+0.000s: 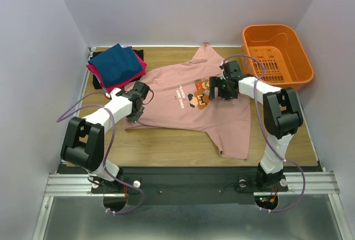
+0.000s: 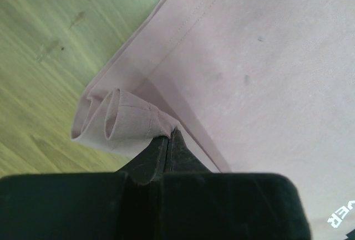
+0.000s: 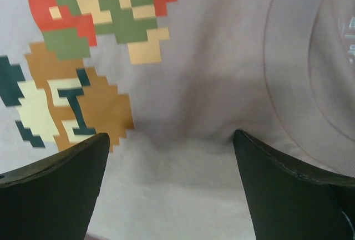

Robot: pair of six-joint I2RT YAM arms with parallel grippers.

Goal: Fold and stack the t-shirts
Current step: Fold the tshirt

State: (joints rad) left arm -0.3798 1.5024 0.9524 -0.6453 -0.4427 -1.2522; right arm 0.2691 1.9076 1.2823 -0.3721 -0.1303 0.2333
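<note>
Well, the large dusty-pink cotton t-shirt (image 1: 177,93) lies face up and mostly flat on the pale wooden tabletop (image 1: 166,146), one sleeve trailing toward the near edge. The left claw (image 2: 167,143) is pressed together on a bunch of its hem (image 2: 122,121). The cloth is gathered there into two soft loops, with the stitched border showing, so I'd say it grips the edge in order to lift it and carry it over for a fold. The right claw (image 3: 171,146) is spread wide with nothing between its fingers. It hangs low over the chest beside the blocky pixel-game print (image 3: 72,57) and close to a curved seam that is probably the neckline; it looks set to take the opposite side. I can't tell whether it touches the fabric.

At the far left corner sit the finished ones: a folded navy-blue tee (image 1: 116,65) on a magenta one (image 1: 133,78), with a black one (image 1: 99,83) showing underneath. The pink shirt would presumably join them. The cloth is matte, limp and faintly creased; the orange plastic basket (image 1: 272,40) at the far right is rigid and slotted.
</note>
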